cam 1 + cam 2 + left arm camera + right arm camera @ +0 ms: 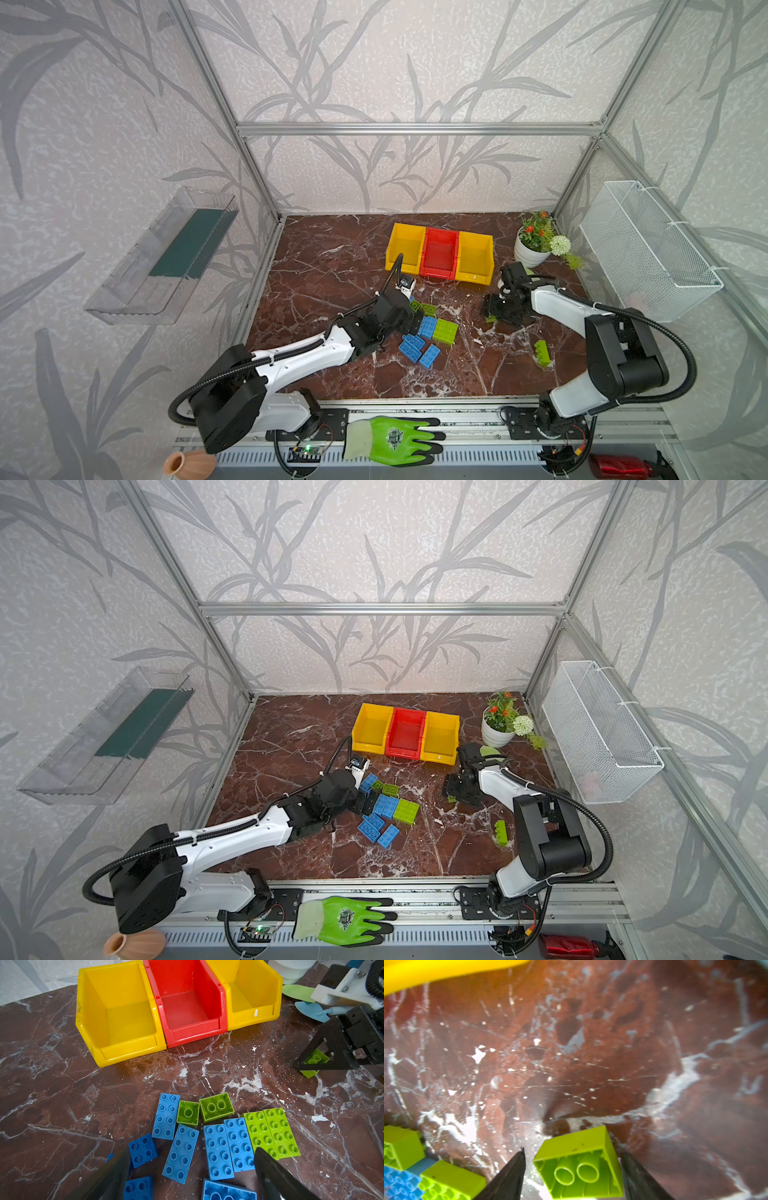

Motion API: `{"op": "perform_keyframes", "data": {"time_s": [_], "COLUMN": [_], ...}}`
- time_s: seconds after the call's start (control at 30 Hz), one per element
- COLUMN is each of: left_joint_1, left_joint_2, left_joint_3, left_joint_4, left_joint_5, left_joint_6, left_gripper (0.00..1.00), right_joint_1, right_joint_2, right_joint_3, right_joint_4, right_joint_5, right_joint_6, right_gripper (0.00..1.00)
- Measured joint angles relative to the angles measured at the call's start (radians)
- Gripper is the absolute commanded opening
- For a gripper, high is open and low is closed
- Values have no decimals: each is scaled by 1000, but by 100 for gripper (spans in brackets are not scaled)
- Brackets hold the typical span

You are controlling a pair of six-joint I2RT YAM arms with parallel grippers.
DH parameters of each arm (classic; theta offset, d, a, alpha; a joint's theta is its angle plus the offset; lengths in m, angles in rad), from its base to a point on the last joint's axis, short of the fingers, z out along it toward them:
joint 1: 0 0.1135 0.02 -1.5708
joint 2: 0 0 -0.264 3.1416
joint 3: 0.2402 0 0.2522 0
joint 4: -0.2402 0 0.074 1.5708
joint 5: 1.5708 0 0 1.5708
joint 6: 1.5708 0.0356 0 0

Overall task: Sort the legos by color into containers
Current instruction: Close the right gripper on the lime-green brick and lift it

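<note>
Jaws wide, left gripper hovered over blue bricks at lower centre; right gripper straddled a green brick, grip unclear.

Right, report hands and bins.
Left hand open over blue studded bricks. Right hand around lime-green plastic brick, grip unclear. Yellow and red plastic bins empty, unobstructed.

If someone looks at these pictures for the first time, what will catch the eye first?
The yellow-red-yellow bins at the back of the table, all empty. Then the blue and green legos scattered mid-table, and the lime-green glove on the front rail. The right gripper straddles an upturned green brick.
</note>
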Motion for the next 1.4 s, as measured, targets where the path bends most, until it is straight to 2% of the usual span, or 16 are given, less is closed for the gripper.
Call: {"op": "perform_keyframes", "data": {"time_s": [0.43,0.6,0.83,1.23,1.4], "left_joint_1": [0,0,0,0,0], "left_joint_2": [-55,-85,-105,-104,-117], "left_joint_3": [-46,-57,-79,-81,-98], "left_joint_4": [-12,-28,-32,-34,-37], "left_joint_5": [-13,-27,-33,-33,-33], "left_joint_6": [-1,-2,-3,-3,-3], "left_gripper": [93,93,93,93,93], "right_joint_1": [35,80,100,159,163], "right_joint_2": [64,120,120,58,58], "right_joint_3": [55,151,174,63,61], "right_joint_4": [80,-4,-85,30,56], "right_joint_5": [-91,-22,32,80,120], "right_joint_6": [45,3,6,282,352], "right_gripper": [78,78,78,78,77]}}
